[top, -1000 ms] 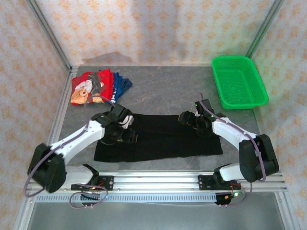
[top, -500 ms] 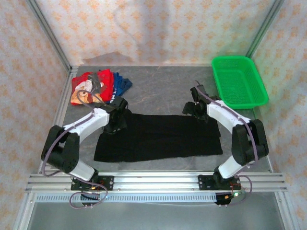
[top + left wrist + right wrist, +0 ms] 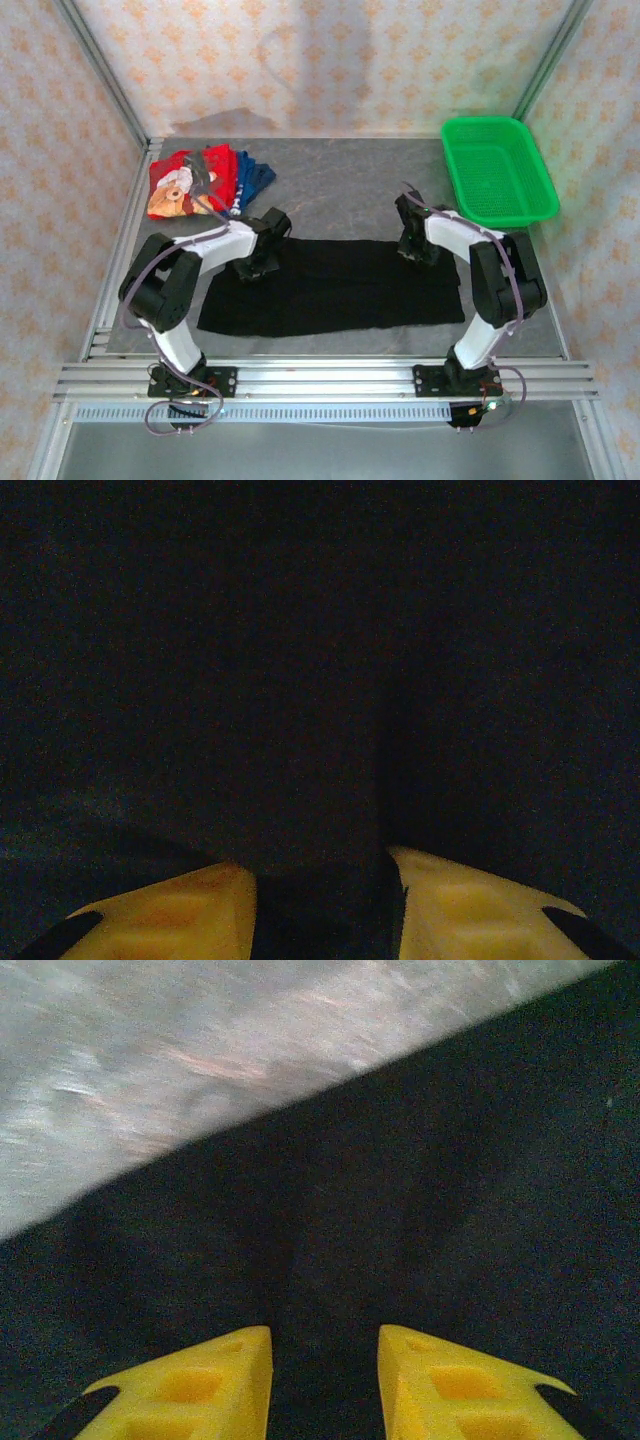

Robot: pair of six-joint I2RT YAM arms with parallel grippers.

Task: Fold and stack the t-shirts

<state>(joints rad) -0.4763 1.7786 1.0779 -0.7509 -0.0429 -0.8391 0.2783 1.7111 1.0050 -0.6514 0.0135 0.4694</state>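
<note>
At the far edge of the black t-shirt [image 3: 340, 290], left gripper [image 3: 322, 890] and right gripper [image 3: 325, 1360] press down, elbows bent; grasp unclear.

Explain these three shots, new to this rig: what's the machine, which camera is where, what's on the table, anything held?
Two robot arms are bolted at a table's near edge. The wide picture comes from a fixed camera above and behind them; the other two from a camera on each wrist, hence the yellow fingers at the bottom. A black t-shirt lies flat; a red t-shirt and a blue t-shirt sit far left, a green basket far right. The left gripper and right gripper are down on its far edge, one near each end. Whether either has pinched cloth, I cannot tell.
</note>
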